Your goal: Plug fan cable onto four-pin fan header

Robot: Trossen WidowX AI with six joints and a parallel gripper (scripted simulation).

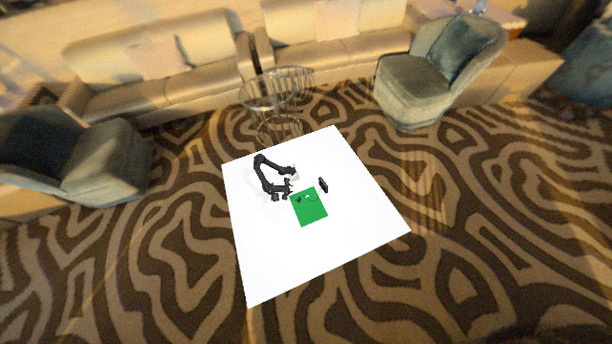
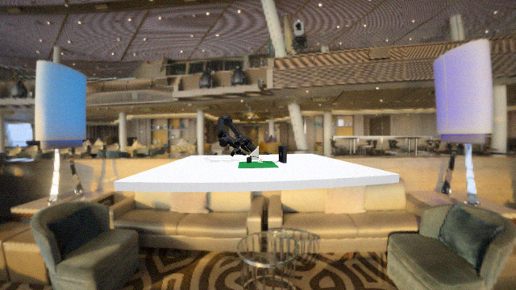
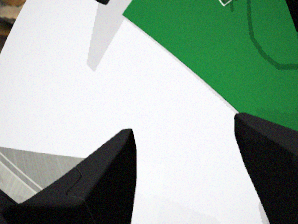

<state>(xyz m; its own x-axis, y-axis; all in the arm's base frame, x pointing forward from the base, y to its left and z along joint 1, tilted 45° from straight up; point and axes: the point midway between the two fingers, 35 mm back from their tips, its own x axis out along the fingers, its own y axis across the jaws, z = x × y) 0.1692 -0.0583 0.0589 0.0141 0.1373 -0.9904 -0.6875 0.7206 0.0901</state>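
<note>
From a distance, I am hovering the gripper [image 1: 291, 186] [image 2: 233, 153] [image 3: 185, 131], fingers parted around nothing, while the fan's black plug [image 1: 298, 199] [image 2: 249, 159] is sitting on the green board [image 1: 308, 213] [image 2: 258, 165] [image 3: 200, 42], roughly toward five o'clock from it in the top view.

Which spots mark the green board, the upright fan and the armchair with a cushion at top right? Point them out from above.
green board [image 1: 311, 212] [image 2: 258, 165] [image 3: 200, 45]: top, exterior, wrist; upper face
fan [image 1: 323, 184] [image 2: 282, 154]: top, exterior; housing
armchair [image 1: 413, 72]: top; seat

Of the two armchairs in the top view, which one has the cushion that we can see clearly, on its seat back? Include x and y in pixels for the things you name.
The armchair [image 1: 406, 86] beyond the table's far right; its teal cushion [image 1: 456, 48] leans against the backrest.
</note>
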